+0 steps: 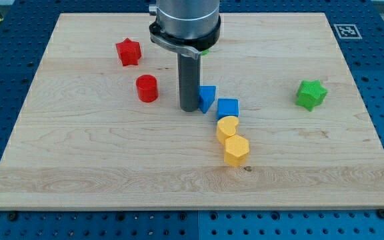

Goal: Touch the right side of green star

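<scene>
Nearest the view's bottom lies a yellow hexagon block (237,151). My tip (190,109) grasps nothing and rests on the board just left of a blue block (207,97); the green star (311,94) sits well apart toward the view's right.

A small, bright green, star-shaped plastic block (311,94) is lying flat on the pale wooden board, well over toward the view's right and a little above the board's middle height. It is sitting alone, well apart from every other block, its blunt points spreading outward and its top face catching the light. Nothing is touching it.
</scene>
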